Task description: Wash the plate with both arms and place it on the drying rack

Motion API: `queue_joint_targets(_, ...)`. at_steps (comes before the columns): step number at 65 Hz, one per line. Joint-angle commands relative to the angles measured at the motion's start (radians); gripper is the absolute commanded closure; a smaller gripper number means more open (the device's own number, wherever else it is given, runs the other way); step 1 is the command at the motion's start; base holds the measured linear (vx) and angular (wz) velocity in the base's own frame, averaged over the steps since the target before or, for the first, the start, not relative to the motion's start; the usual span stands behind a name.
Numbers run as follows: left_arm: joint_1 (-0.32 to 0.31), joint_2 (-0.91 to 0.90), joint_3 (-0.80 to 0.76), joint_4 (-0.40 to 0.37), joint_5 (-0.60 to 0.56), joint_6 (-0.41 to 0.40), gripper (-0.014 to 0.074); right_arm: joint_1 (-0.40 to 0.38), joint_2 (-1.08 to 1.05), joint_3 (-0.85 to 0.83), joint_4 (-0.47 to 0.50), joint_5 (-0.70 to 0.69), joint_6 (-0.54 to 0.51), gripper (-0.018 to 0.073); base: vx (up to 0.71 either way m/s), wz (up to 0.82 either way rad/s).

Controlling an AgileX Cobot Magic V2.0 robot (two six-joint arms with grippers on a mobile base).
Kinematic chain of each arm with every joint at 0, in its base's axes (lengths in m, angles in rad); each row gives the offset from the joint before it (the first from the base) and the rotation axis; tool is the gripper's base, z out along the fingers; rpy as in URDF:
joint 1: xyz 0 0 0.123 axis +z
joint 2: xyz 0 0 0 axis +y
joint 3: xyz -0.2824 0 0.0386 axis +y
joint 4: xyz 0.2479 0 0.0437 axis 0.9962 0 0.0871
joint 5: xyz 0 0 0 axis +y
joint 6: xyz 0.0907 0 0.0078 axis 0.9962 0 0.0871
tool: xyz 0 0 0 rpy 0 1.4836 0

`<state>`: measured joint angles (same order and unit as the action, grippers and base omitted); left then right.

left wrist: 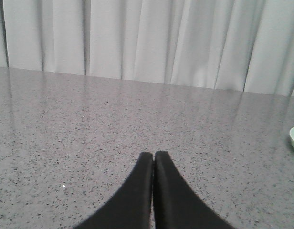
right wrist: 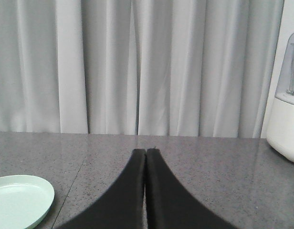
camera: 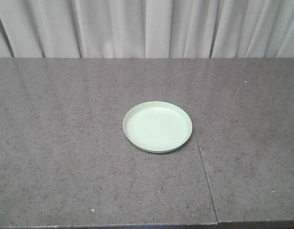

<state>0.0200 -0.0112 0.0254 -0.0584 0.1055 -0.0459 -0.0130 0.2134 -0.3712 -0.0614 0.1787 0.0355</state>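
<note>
Counter: grey stone (camera: 66,143) with lots of tiny dark dots, flat and a bit shiny.
Line: a thin dark line (camera: 204,171) cuts across the counter, from the back down to the front edge.
Plate: a round, pale green plate (camera: 157,126) lies flat near the middle, right side up. Its right edge is just beside the line.
Machine: a white machine (right wrist: 285,124) with a see-through top stands on the counter, well apart from the plate.
Speck: a tiny white speck (camera: 92,210) lies near the front edge.
</note>
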Motion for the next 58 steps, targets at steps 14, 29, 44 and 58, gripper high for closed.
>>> queue_joint_targets(14, -0.002, -0.013, -0.030, -0.002, -0.077, -0.004, 0.0603, 0.000, 0.305, -0.313, -0.003, 0.258, -0.017, 0.0561, 0.00, 0.00)
queue_joint_targets(29, -0.002, -0.013, -0.030, -0.002, -0.077, -0.004, 0.0603, 0.000, 0.531, -0.453, -0.002, 0.482, -0.073, 0.0546, 0.00, 0.00)
queue_joint_targets(44, -0.002, -0.013, -0.030, -0.002, -0.077, -0.004, 0.0603, 0.000, 0.717, -0.544, 0.134, 0.585, -0.205, 0.0349, 0.00, 0.00)
queue_joint_targets(58, -0.002, -0.013, -0.030, -0.002, -0.077, -0.004, 0.0603, 0.003, 0.865, -0.635, 0.349, 0.668, -0.370, 0.0074, 0.00, 0.00)
